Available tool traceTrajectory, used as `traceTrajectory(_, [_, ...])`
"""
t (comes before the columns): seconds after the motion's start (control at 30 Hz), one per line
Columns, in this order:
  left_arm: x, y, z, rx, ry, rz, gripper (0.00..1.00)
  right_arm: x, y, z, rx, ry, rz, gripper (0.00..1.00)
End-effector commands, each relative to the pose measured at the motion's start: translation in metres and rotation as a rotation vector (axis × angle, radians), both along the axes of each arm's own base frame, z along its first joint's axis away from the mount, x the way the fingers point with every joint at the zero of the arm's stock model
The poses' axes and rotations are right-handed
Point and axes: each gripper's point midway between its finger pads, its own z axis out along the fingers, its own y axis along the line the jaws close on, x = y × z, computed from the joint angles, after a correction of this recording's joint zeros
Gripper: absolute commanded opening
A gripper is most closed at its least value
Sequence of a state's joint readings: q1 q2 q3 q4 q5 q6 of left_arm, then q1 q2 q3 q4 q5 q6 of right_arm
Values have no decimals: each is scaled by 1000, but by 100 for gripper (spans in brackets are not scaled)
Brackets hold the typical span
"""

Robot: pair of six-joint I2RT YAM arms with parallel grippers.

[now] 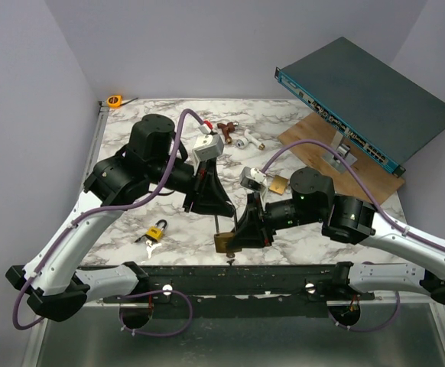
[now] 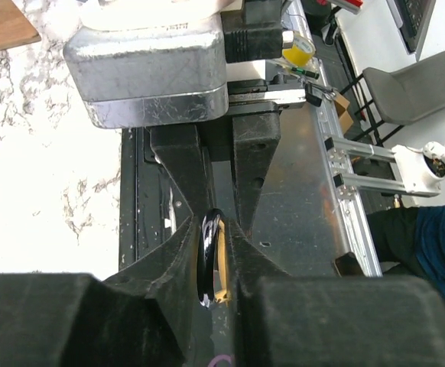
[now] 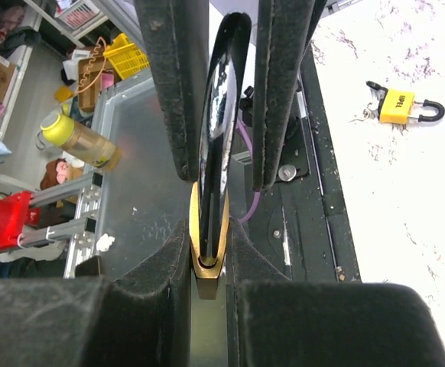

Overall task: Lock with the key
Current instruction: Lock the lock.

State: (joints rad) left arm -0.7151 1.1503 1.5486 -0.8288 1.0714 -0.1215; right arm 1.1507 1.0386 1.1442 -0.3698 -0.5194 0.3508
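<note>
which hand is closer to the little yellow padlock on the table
Left. The left hand, shut on a black piece, hangs just right of and beyond the yellow padlock; the right hand, shut on the brass padlock, is farther right.

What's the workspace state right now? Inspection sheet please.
Surface: marble table, white with grey veins.
Job's things: key lies on the table beside the yellow padlock, in neither claw.
Clutter: tape measure, network switch, wood board.
Grippers: left claw shut on the shackle of a brass padlock; right claw shut on its body.
Cables: purple cable along each arm.
Surroundings: grey walls.
</note>
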Motion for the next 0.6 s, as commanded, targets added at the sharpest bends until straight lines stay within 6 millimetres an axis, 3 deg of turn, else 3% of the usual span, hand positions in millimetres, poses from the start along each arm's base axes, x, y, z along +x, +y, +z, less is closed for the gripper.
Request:
traceTrajectory(0.0, [-4,5,5,3,-31,12,13,4,-5,37,105,-70,-33,1])
traceTrajectory(0.03, [-5,7,4,7,-34,12,4,6,-6,37,106,-76,-47,1])
traceTrajectory(0.07, [-5,8,5,11,-36,19,0,9,-7,39,109,-85,-63,1])
traceTrajectory(0.2, [-5,13,21,-23,-72,72,0,23,-7,45,134,-126,-140,4])
traceTrajectory(0.33, [2,19,58,-120,-129,210,0,32,-4,66,258,-158,-196,50])
traceTrajectory(0.4, [3,23,79,-173,-150,261,0,38,-5,79,313,-175,-234,66])
traceTrajectory(0.47, [2,27,101,-225,-167,292,0,40,-6,96,377,-194,-252,77])
traceTrajectory(0.57, [-5,34,136,-318,-203,313,0,40,-7,128,487,-235,-252,84])
